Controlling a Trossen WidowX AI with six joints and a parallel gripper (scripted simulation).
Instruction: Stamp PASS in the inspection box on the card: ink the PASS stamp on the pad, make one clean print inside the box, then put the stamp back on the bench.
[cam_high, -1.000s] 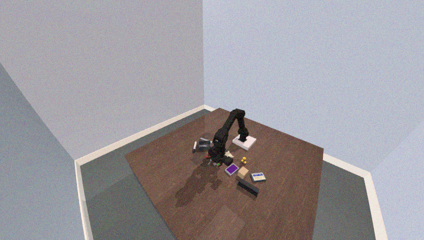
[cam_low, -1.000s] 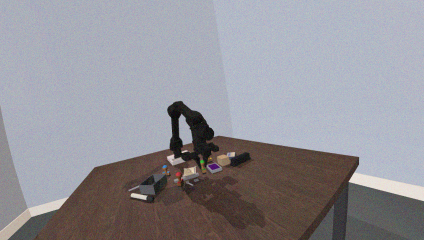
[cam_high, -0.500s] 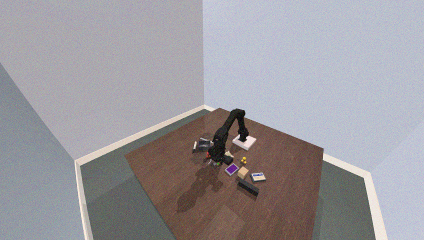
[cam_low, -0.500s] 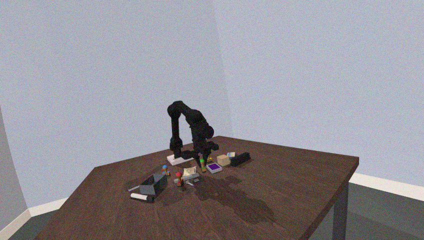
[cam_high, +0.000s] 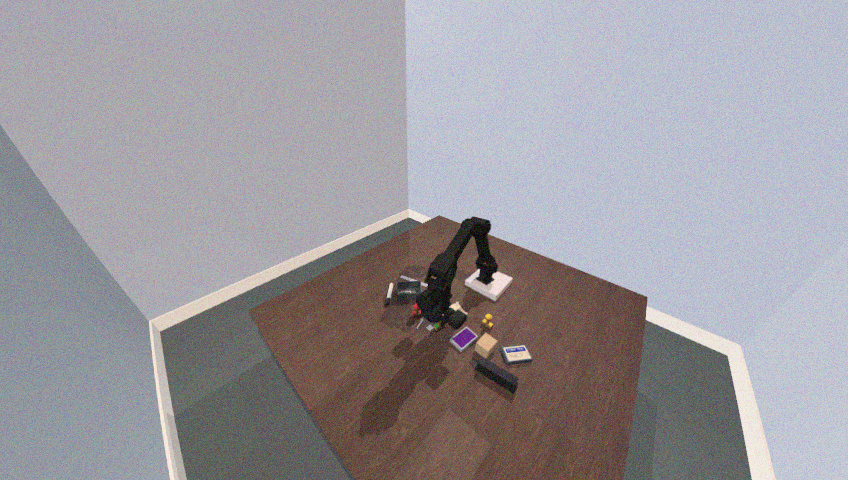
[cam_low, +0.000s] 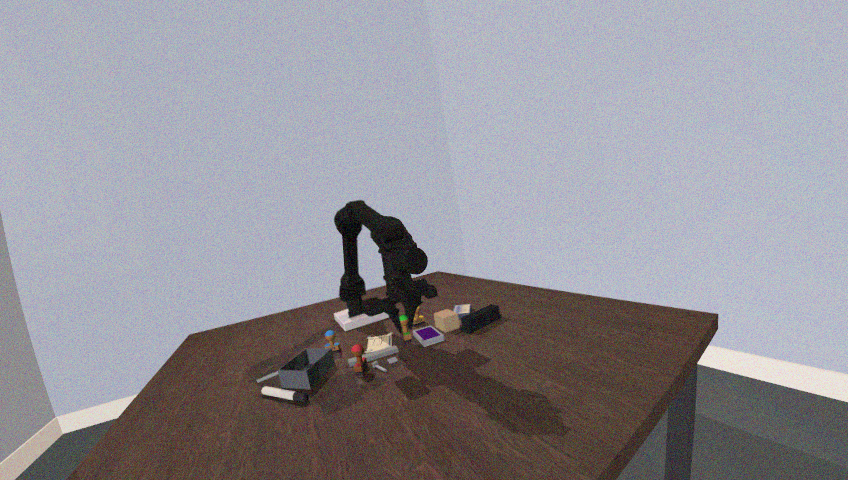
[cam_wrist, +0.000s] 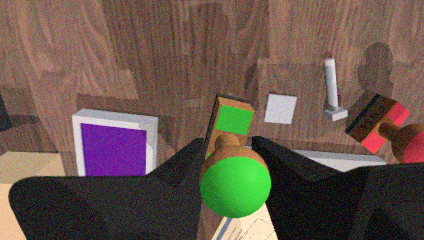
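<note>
My gripper (cam_high: 439, 322) (cam_low: 404, 325) (cam_wrist: 228, 145) is shut on the green-knobbed stamp (cam_low: 405, 330) (cam_wrist: 235, 187), around its brown handle. The stamp is roughly upright, its block showing beyond the fingertips; it seems to be above the bench, but the height is hard to read. Its printing face is hidden. The purple ink pad (cam_high: 463, 339) (cam_low: 427, 334) (cam_wrist: 115, 150) lies beside it, left of it in the wrist view. The cream card (cam_high: 458, 308) (cam_low: 379, 343) (cam_wrist: 250, 227) lies close to the gripper, partly hidden by knob and finger in the wrist view.
A red stamp (cam_low: 357, 360) (cam_wrist: 373, 142), a blue stamp (cam_low: 330, 337) and a yellow stamp (cam_high: 487, 321) stand around. A dark open box (cam_low: 294, 378) and white marker (cam_low: 279, 393) lie beyond the red one. A wooden block (cam_high: 486, 344) and black bar (cam_high: 496, 374) are past the pad.
</note>
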